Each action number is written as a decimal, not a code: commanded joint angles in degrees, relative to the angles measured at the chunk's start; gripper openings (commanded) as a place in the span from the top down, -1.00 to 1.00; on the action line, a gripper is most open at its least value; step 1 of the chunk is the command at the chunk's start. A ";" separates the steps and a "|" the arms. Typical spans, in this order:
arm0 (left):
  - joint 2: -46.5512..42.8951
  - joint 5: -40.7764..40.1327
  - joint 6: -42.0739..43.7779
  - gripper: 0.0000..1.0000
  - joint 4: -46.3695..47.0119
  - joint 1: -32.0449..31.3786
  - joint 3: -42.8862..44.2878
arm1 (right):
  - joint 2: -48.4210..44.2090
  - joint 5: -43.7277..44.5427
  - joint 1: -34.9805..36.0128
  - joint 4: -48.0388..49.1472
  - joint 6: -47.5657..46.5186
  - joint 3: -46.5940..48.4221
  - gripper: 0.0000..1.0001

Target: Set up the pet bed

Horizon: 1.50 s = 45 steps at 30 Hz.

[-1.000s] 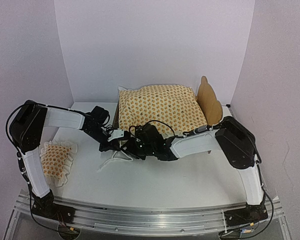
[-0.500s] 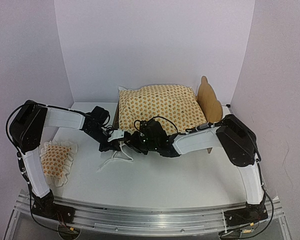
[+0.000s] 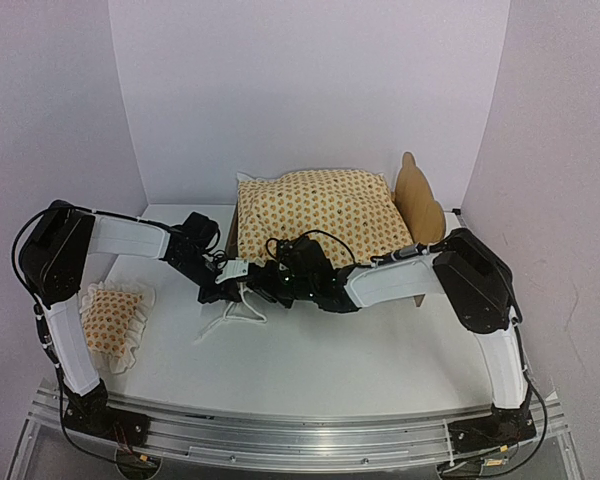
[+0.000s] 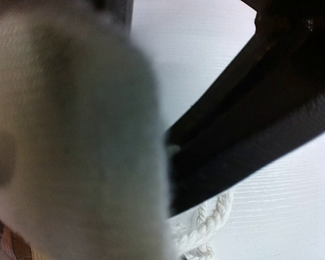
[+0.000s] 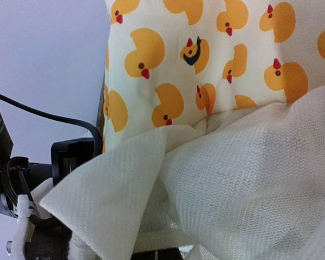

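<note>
At the back of the table point(image 3: 310, 365), close to the wall, sits the pet bed point(image 3: 421, 208). Only its tall wooden end on the right shows well, because the big duck cushion point(image 3: 320, 215) lies on top and hides the rest. Both arms reach to the same spot, the near left corner of that cushion. The left gripper point(image 3: 228, 290) and the right gripper point(image 3: 267, 284) are just beside each other there. I think they meet at this corner so they can fix it together, maybe to pull the cushion straight or to tidy its frill. White ties point(image 3: 225, 318) hang from the corner and trail loose on the table below the grippers. The left wrist camera sees a twisted white cord point(image 4: 211, 216) under one dark finger point(image 4: 249, 124), but a big blurry white lump fills the rest. So I cannot tell if the left gripper, which is shut, is holding something. The right wrist camera is pushed right up against the white frill point(image 5: 233, 179) with the ducks above it, and its own fingers are covered. It is shut too, and I cannot tell if it is holding something either. The small pillow point(image 3: 110, 318) lies far to the left, well apart from the bed. It looks like it is waiting for its turn, since the cushion should sit flat first.
</note>
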 commanded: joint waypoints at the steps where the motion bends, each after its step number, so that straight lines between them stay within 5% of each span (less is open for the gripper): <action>1: 2.43 1.35 -0.61 1.00 -2.24 -1.64 -0.62 | 0.45 -1.01 0.06 1.93 0.44 0.91 1.00; 2: 2.36 1.27 -1.03 0.96 -2.54 -1.64 -0.44 | 0.11 -0.91 0.05 1.89 0.30 0.40 1.00; 6: 0.37 0.32 -0.47 0.10 -5.79 -1.25 -0.60 | -2.05 -0.62 0.03 1.32 -0.85 -2.24 1.00; 9: -2.91 0.34 1.35 -0.29 -9.02 -0.34 -1.54 | -3.66 -0.29 0.02 -0.19 -1.98 -3.81 1.00; 15: -8.43 -0.42 6.51 -0.37 -17.89 3.52 -2.54 | -4.96 -0.20 0.17 -3.54 -4.47 -3.69 1.00; 23: -9.82 -11.15 1.17 -0.34 -14.35 2.96 -10.13 | -5.40 0.75 0.76 -6.56 -7.23 -1.76 1.00; 33: -6.93 -14.28 -6.89 -0.29 -7.99 -0.05 -12.25 | -5.85 1.11 1.16 -8.47 -8.80 -1.23 1.00; 36: -6.29 -16.12 -7.21 0.03 -7.33 -1.19 -13.30 | -6.41 1.29 1.09 -8.57 -9.00 -1.80 1.00; 40: -5.87 -18.58 -6.93 0.98 -7.19 -1.31 -14.80 | -6.88 2.28 1.08 -9.09 -10.04 -1.34 1.00; 45: -8.33 -21.59 -5.59 1.00 -6.95 1.64 -14.25 | -9.28 2.25 1.11 -12.41 -12.39 -0.90 1.00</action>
